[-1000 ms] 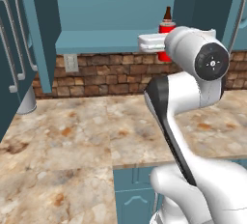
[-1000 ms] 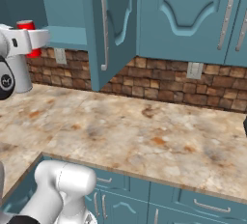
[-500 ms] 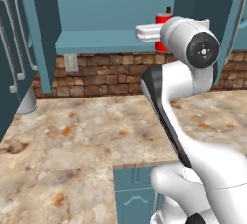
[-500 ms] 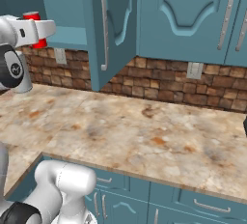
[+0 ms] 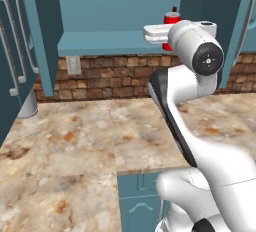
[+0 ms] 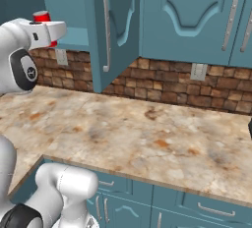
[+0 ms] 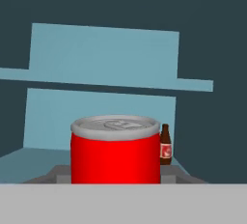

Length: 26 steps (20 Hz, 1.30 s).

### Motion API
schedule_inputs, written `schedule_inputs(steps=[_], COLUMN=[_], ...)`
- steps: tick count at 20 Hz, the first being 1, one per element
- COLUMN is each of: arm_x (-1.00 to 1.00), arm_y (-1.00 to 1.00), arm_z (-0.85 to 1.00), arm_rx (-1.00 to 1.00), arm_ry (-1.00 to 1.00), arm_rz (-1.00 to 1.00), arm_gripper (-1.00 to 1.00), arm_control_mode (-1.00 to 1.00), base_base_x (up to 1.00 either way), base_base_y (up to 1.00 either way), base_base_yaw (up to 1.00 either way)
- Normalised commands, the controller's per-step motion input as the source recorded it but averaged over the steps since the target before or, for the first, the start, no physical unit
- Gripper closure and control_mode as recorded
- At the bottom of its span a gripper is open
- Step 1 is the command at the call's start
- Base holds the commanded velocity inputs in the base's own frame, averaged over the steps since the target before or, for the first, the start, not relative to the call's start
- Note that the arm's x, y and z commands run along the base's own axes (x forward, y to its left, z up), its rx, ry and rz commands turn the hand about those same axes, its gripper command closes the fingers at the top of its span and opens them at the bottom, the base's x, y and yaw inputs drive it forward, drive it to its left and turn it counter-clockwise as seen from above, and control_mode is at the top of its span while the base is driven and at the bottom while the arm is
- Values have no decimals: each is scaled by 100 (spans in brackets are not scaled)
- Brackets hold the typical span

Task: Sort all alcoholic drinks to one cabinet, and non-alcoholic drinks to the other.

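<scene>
A white arm reaches up into the open teal cabinet [image 5: 125, 41] above a marbled counter [image 6: 147, 138], carrying a red can [image 7: 116, 153] at the front edge of the shelf. From the hand camera the can looks squat and smooth, a plain red cylinder with a dull silver top, seated low between the fingers of the gripper [image 5: 172, 26]; the fingertips themselves are hidden behind it, so the grip looks closed on the can, though contact cannot be seen. Deeper in, near the shelf's back right corner, stands a small dark brown bottle [image 7: 165, 145] with a red label, upright and apart from the can. Pale blue shelf floor lies open to the can's left and behind it. In the right base view the cabinet door [image 6: 106, 30] stands swung outward, its silver handle facing the room, just right of the hand. Rough brown brick lines the wall [image 6: 187, 84] below; the counter's speckled tan stone runs bare to its front edge.
</scene>
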Motion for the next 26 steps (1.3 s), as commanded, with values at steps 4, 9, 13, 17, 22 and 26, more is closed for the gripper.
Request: schedule_inputs(steps=[4,9,13,17,22,26], arm_x=[18,24,31,30,32,32], arm_y=[-23,-13,-2,0,0,0], arm_z=[0,0,-6,-9,-11,-13], arm_rx=[3,3,0,0,0,0], arm_ry=[0,1,0,0,0,2], arm_rz=[0,0,0,0,0,0], arm_gripper=[100,100,100,100,100,100], arm_control_mode=[-100,-100,-100,-100,-100,-100], base_base_x=[0,0,0,0,0,0], base_base_y=[0,0,0,0,0,0], base_base_yaw=[0,0,0,0,0,0])
